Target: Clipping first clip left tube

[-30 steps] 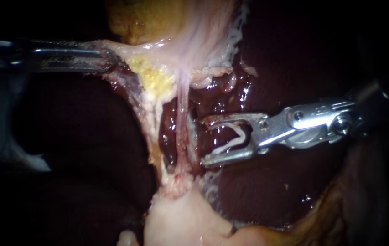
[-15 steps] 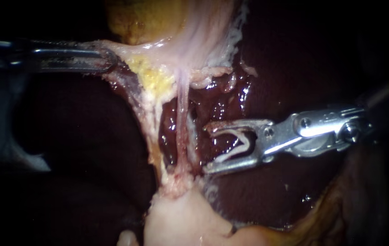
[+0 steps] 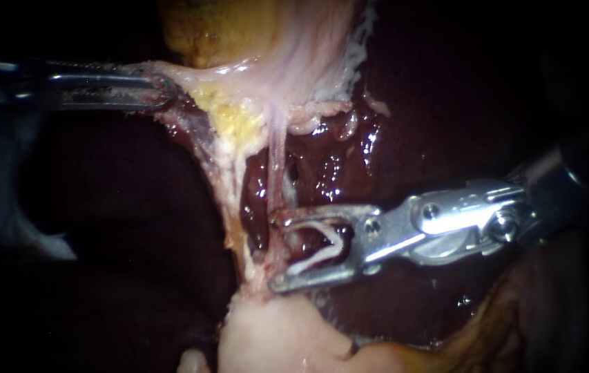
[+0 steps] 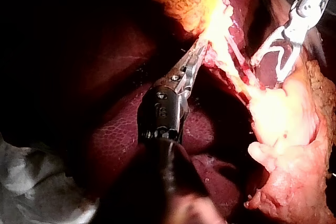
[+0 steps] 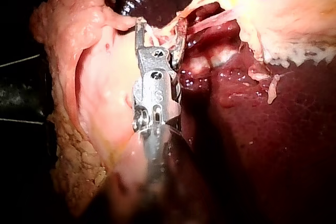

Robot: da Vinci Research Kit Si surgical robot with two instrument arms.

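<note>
Where the left instrument (image 3: 163, 90) comes in along the upper left of the endoscope view, its jaws lie clamped on a flap of pale tissue (image 3: 190, 72) beneath a yellowish mass (image 3: 204, 31). The flap is drawn taut toward that side. The left wrist view shows the same hold, with the jaw tips buried in bright tissue at the foot of the mass.

From the flap a paler strand (image 3: 228, 186) runs down over the dark liver (image 3: 446, 83). Just to its right a thin pink tube (image 3: 277, 159) runs down beside it. Both end in a pale lump of tissue (image 3: 266, 331) at the lower edge. Wet red liver surface shows between and behind them.

The right instrument (image 3: 277, 252) enters from the right. Its jaws stand wide apart with a white clip (image 3: 315, 255) seated between them, one leg along each jaw. The jaw tips reach the lower part of the pink tube, one above the other, and the tube crosses the mouth between them. I cannot tell whether the tube lies inside the clip or only against the tips. In the right wrist view the tips straddle pale strands at the edge of the lump.
</note>
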